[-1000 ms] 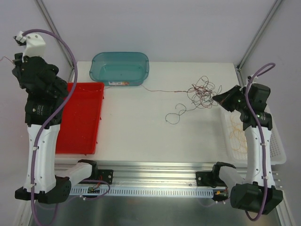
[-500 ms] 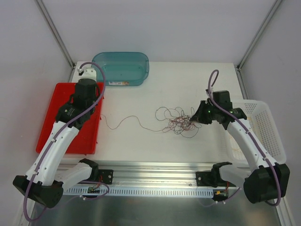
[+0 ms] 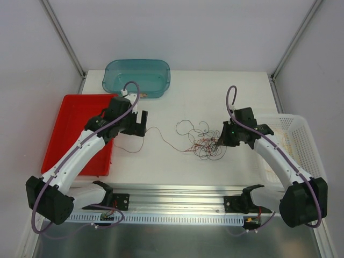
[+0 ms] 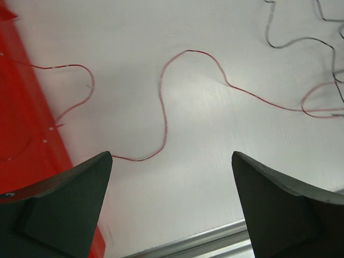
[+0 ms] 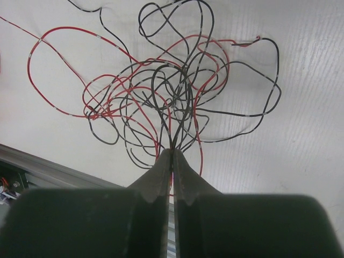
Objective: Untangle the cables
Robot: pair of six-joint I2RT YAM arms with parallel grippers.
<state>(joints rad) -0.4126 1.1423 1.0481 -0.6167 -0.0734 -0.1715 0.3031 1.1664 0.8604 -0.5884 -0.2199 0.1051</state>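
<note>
The cables (image 3: 203,142) lie as a loose tangle of red and dark strands in the middle of the table. My right gripper (image 3: 221,139) sits at the tangle's right edge, shut on a few strands; in the right wrist view the right gripper (image 5: 172,151) pinches them where the cables (image 5: 177,91) bunch together. One red strand (image 3: 161,137) trails left toward my left gripper (image 3: 142,124). In the left wrist view the left gripper (image 4: 171,157) is open and empty above the table, with the red strand (image 4: 163,115) snaking ahead of it and onto the red tray (image 4: 19,113).
A red tray (image 3: 70,145) lies at the left, a teal bin (image 3: 137,78) at the back, and a white basket (image 3: 303,142) at the right. A metal rail (image 3: 177,193) runs along the near edge.
My left arm swung right from over the red tray toward the table's middle, and its gripper opened. My right gripper shifted slightly left, still shut on the tangle.
</note>
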